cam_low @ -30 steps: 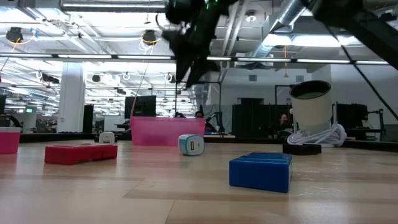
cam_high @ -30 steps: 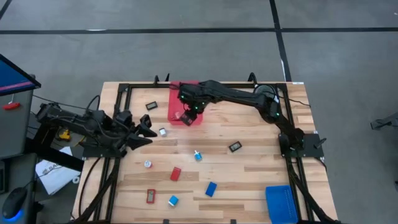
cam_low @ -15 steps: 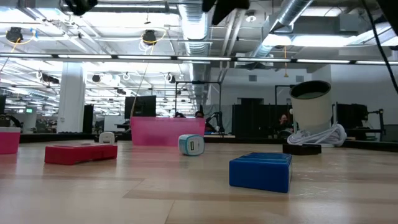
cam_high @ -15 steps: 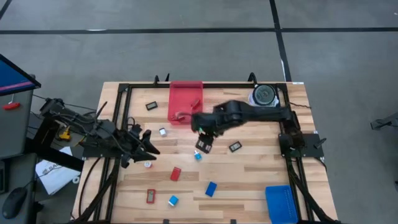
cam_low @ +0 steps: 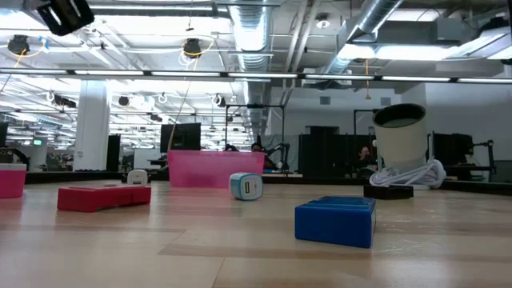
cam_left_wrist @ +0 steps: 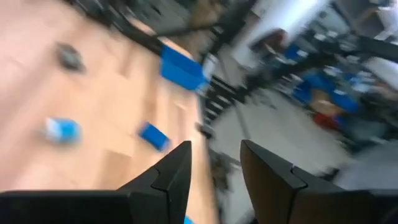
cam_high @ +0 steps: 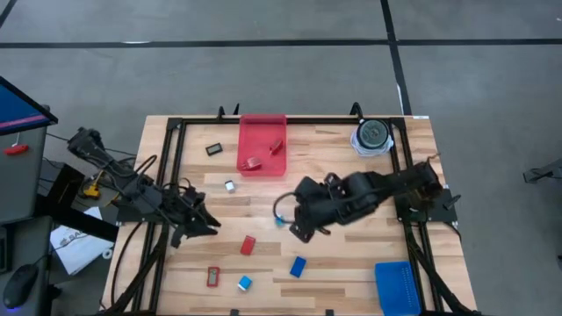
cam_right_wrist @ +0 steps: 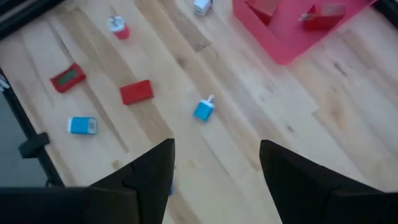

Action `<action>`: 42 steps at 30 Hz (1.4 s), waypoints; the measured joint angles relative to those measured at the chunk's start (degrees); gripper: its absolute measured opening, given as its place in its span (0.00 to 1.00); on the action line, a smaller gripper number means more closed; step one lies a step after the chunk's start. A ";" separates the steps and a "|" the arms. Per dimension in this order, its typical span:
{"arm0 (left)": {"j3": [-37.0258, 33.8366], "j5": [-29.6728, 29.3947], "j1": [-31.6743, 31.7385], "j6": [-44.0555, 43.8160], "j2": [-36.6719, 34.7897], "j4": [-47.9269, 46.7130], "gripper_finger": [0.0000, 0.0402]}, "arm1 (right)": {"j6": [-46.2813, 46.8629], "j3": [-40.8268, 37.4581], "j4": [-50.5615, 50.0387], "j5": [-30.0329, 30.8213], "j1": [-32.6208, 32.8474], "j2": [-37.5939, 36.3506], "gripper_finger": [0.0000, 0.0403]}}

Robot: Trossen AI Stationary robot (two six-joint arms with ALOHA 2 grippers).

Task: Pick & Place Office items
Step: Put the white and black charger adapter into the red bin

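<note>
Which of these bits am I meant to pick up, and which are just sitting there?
Pick up: red block, blue block, pale cube, black rectangle.
Just sitting there: red tray, blue tray, grey-and-white disc.

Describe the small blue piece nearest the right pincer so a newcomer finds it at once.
Start from the red tray at the table's far edge and come down toward the table's middle, past the tray's near end. There, just beyond the open right pincer, lies a small blue piece. Unlike the plain red block nearby, it has a whitish prong sticking out of one end.
</note>
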 joint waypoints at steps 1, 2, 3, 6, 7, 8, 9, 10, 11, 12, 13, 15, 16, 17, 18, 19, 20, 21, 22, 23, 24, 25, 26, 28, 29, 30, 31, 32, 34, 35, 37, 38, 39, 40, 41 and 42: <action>0.01 -2.96 -0.29 1.48 0.00 0.03 0.33 | 1.37 0.00 -0.03 0.45 1.01 0.04 0.57; 0.33 -5.91 -0.39 2.97 0.04 -0.20 0.32 | 2.86 0.00 -0.14 0.88 2.08 0.06 0.57; 1.07 -8.59 -0.37 4.71 0.28 -0.53 0.31 | 4.41 0.00 -0.23 1.31 3.27 0.06 0.57; 5.48 -15.09 -0.19 11.72 2.00 -0.40 0.30 | 10.00 0.00 -0.34 2.52 6.90 0.17 0.57; 7.49 -16.59 -0.19 14.55 2.92 -0.73 0.30 | 11.91 0.00 -0.37 3.42 8.16 0.24 0.57; 9.92 -17.96 -0.19 17.20 3.94 -2.31 0.30 | 13.85 0.00 -0.38 4.65 9.32 0.25 0.57; 12.47 -19.35 -0.19 18.90 4.87 -5.44 0.30 | 15.95 0.00 -0.42 5.97 10.52 0.25 0.57; 15.23 -20.84 -0.19 19.26 5.92 -10.00 0.30 | 17.96 0.00 -0.47 7.08 11.58 0.25 0.57; 18.08 -22.05 -0.12 18.22 7.01 -15.69 0.30 | 19.90 0.00 -0.60 7.95 12.62 0.23 0.57; 21.09 -22.45 0.21 15.80 8.08 -22.57 0.30 | 21.74 0.00 -0.79 8.84 13.64 0.25 0.57; 23.95 -22.29 0.75 12.42 9.27 -30.00 0.30 | 23.44 0.00 -0.88 9.71 14.61 0.25 0.57; 29.22 -19.68 2.17 3.88 11.96 -44.88 0.30 | 26.37 0.00 -0.88 11.43 16.49 0.25 0.57; 31.16 -16.79 2.76 -0.23 13.17 -51.45 0.31 | 27.86 0.00 -0.86 12.12 17.33 0.25 0.57; 32.71 -13.59 3.26 -3.46 14.37 -57.03 0.32 | 29.26 0.00 -0.87 12.71 18.09 0.25 0.57; 33.81 -9.79 3.62 -5.94 15.42 -61.15 0.33 | 30.56 0.00 -0.87 13.46 18.92 0.25 0.57; 34.47 -6.26 3.77 -7.52 16.50 -63.93 0.35 | 31.92 0.00 -0.90 14.59 19.71 0.25 0.57; 34.66 -2.82 3.81 -8.46 17.64 -65.86 0.37 | 33.34 0.00 -0.90 15.80 20.51 0.25 0.56; 34.63 0.18 3.74 -8.64 18.84 -66.98 0.39 | 34.62 0.00 -0.90 17.18 21.30 0.25 0.56; 34.59 2.33 3.38 -8.64 20.22 -67.30 0.41 | 35.80 0.00 -0.90 18.54 22.03 0.25 0.56; 34.58 3.28 2.91 -8.45 21.57 -66.99 0.43 | 36.83 0.00 -0.90 19.89 22.71 0.25 0.56; 34.58 3.42 2.40 -8.01 22.70 -66.62 0.46 | 37.85 0.00 -0.90 21.21 23.33 0.25 0.56; 34.60 3.25 2.02 -7.23 23.86 -66.48 0.48 | 38.65 0.00 -0.90 22.51 23.85 0.25 0.56; 34.60 2.61 1.88 -6.67 25.13 -66.33 0.50 | 39.38 0.00 -0.88 23.87 24.46 0.25 0.56; 34.45 -0.38 2.26 -5.76 27.67 -65.11 0.56 | 40.75 0.00 -0.89 26.56 25.48 0.25 0.56; 33.87 -2.25 2.75 -5.76 28.44 -64.29 0.59 | 41.43 0.00 -0.88 27.82 25.86 0.25 0.56; 32.93 -3.82 3.47 -5.93 28.88 -63.54 0.62 | 42.11 0.00 -0.88 28.93 26.13 0.25 0.56; 31.66 -4.69 4.54 -6.16 29.03 -62.58 0.66 | 42.70 0.00 -0.88 29.95 26.25 0.25 0.56; 30.05 -4.95 5.92 -6.65 29.06 -61.48 0.69 | 43.32 0.00 -0.84 30.69 26.27 0.25 0.56; 25.87 -4.80 9.81 -9.03 28.33 -59.93 0.76 | 43.98 0.00 -0.86 32.05 26.08 0.25 0.56; 23.53 -4.79 12.39 -12.09 27.62 -59.52 0.79 | 44.02 0.00 -0.86 32.30 25.72 0.25 0.56; 18.65 -4.74 17.71 -22.42 25.72 -59.05 0.83 | 44.04 0.00 -0.86 32.26 24.92 0.28 0.56; 16.31 -4.32 20.22 -27.22 24.74 -58.34 0.84 | 44.04 0.00 -0.86 32.23 24.48 0.30 0.56; 14.06 -3.57 22.51 -30.99 23.72 -56.63 0.84 | 44.04 0.00 -0.86 32.21 24.11 0.30 0.56; 12.06 -2.82 24.63 -33.88 22.44 -54.08 0.84 | 44.04 0.00 -0.86 32.14 23.66 0.30 0.56; 10.29 -2.21 26.70 -36.19 20.95 -51.27 0.84 | 44.04 0.00 -0.86 32.04 23.08 0.30 0.56; 8.60 -1.65 28.73 -38.32 19.81 -47.66 0.83 | 44.02 0.00 -0.86 32.02 22.66 0.30 0.56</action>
